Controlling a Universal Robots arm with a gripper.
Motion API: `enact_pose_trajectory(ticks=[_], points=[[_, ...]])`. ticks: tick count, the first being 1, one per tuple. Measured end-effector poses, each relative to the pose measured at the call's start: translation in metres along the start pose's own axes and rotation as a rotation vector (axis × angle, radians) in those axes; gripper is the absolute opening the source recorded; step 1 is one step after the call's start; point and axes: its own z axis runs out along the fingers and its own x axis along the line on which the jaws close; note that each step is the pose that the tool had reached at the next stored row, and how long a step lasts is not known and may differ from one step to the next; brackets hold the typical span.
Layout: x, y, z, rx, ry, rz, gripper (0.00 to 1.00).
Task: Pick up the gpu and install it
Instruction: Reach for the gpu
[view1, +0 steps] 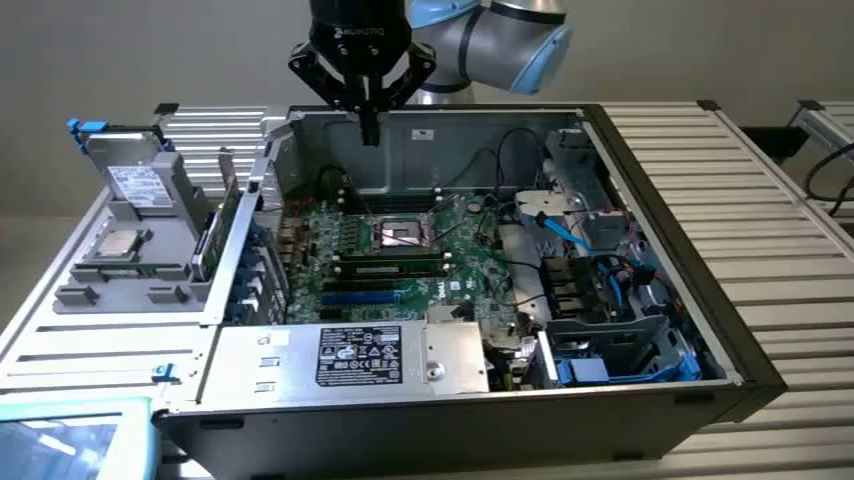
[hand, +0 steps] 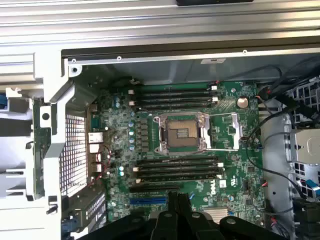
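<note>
Above the computer case (view1: 441, 445), at its rear wall, the exterior view shows the end effector (view1: 370, 135) pressed together and empty. What looks like the gpu (view1: 220, 225) stands on edge just outside the case. Wrist view: the end effector (hand: 178, 205) hangs over the case's motherboard (hand: 240, 185).

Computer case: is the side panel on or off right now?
Off: the computer case lies open-topped, its motherboard exposed in both views.
</note>
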Motion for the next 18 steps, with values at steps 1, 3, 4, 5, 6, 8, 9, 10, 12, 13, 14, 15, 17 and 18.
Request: enact_pose_trajectory(ticks=[1, 3, 4, 5, 6, 8, 9, 10, 12, 13, 14, 15, 17, 18], points=[[0.0, 0.0, 0.0, 0.0, 0.0, 0.0, 0.14], [0.0, 0.0, 0.0, 0.0, 0.0, 0.0, 0.14], [0.0, 0.0, 0.0, 0.0, 0.0, 0.0, 0.14], [0.0, 0.0, 0.0, 0.0, 0.0, 0.0, 0.14], [0.0, 0.0, 0.0, 0.0, 0.0, 0.0, 0.14], [0.0, 0.0, 0.0, 0.0, 0.0, 0.0, 0.14], [0.0, 0.0, 0.0, 0.0, 0.0, 0.0, 0.14], [0.0, 0.0, 0.0, 0.0, 0.0, 0.0, 0.14], [0.0, 0.0, 0.0, 0.0, 0.0, 0.0, 0.14], [0.0, 0.0, 0.0, 0.0, 0.0, 0.0, 0.14], [0.001, 0.0, -0.0001, 0.0, 0.0001, 0.0, 0.14], [0.003, -0.0001, -0.0002, -0.0001, 0.0001, 0.0, 0.14], [0.012, 0.0005, -0.0002, -0.0005, 0.0001, 0.0, 0.14], [0.017, 0.0009, -0.0001, -0.0006, 0.0001, 0.0, 0.14]])
